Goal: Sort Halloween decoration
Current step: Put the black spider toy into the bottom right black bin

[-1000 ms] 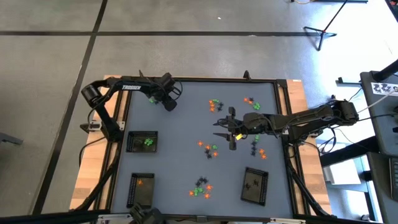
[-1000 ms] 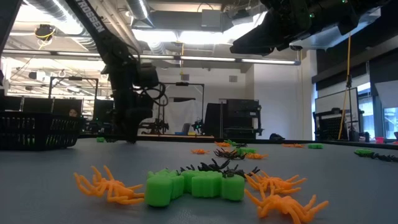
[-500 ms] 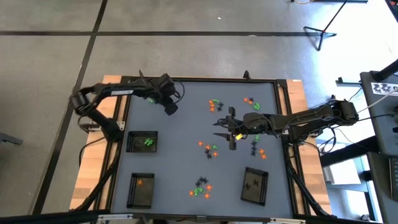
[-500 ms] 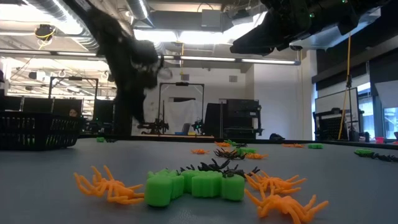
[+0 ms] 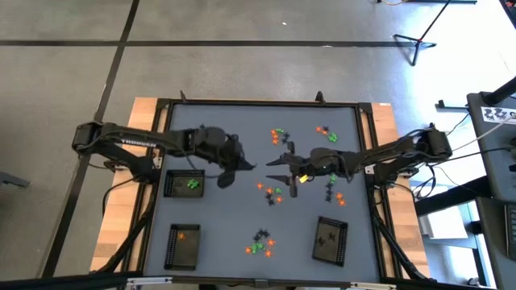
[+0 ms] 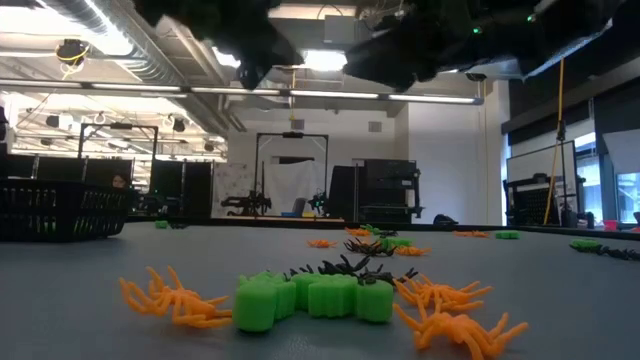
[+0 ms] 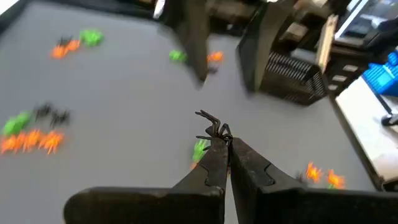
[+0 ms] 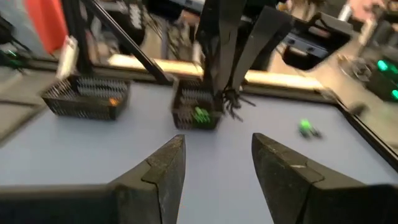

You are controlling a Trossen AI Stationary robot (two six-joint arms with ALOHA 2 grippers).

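The grey desk [image 5: 210, 217] lies inside a dark raised frame, with a wide bare stretch along its far left part and small pieces down the middle between the trays.

The left gripper [image 5: 228, 173] hangs above the desk just right of the tray holding green pieces [image 5: 185, 184]. Its jaws are pressed together, pinching a black spider [image 7: 214, 129] at their tips. The spider is thin and wiry, its legs splaying out beyond the fingertips (its body is mostly hidden between them), and it sticks out along the line of the fingers.

The right gripper [image 5: 278, 165] hovers over the desk's centre, jaws spread with nothing between them, facing the left gripper.

Other trinkets lie in loose clusters: an orange and green group [image 5: 280, 136] toward the far edge, another [image 5: 271, 193] at the centre, and a near cluster [image 5: 260, 244] between the two front trays. In the low view that near cluster shows orange spiders [image 6: 172, 297] with thin curled legs, blocky green pieces [image 6: 312, 298] lying side by side across the view, and black spiders [image 6: 345, 266] behind them.

The front left tray [image 5: 182, 246] holds an orange piece; the front right tray [image 5: 330, 240] holds dark pieces.
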